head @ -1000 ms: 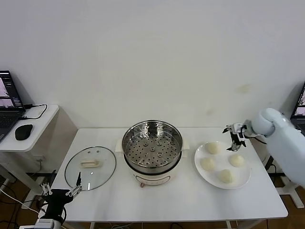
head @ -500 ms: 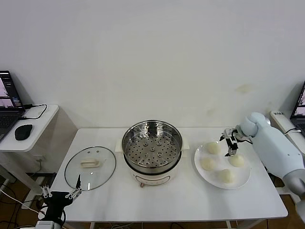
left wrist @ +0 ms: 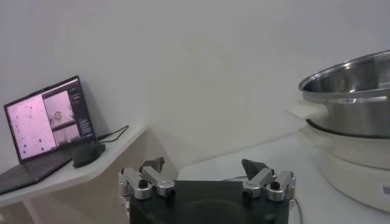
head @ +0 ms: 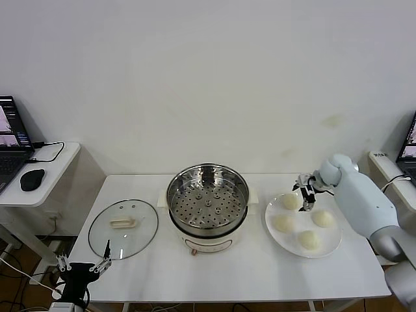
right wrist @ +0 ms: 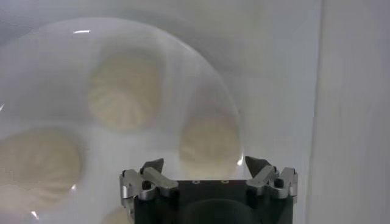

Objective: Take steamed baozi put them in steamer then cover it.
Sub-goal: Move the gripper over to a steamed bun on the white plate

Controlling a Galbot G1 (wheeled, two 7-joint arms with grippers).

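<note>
Four cream-white baozi lie on a white plate (head: pixel 336 242) at the table's right: far left (head: pixel 290 201), near left (head: pixel 283 223), far right (head: pixel 322 218), near right (head: pixel 309 240). My right gripper (head: pixel 305 195) is open and empty, hovering over the plate's far part, beside the far-left baozi. In the right wrist view my right gripper (right wrist: pixel 207 164) has one baozi (right wrist: pixel 210 143) just ahead of its spread fingers. The steel steamer (head: pixel 207 198) stands uncovered and empty at mid-table. The glass cover (head: pixel 123 227) lies flat to its left. My left gripper (head: pixel 81 265) is open, parked high at the front left corner.
A side desk at the far left holds a laptop (left wrist: pixel 49 119) and a mouse (head: pixel 32 179). The left wrist view shows the steamer's side (left wrist: pixel 353 91). The right wrist view shows two other baozi, one (right wrist: pixel 125 91) farther off and one (right wrist: pixel 36 164) beside it.
My right arm has swung left, bringing the open gripper from past the plate's far right edge to over the plate by the far-left baozi. The left arm has not moved.
</note>
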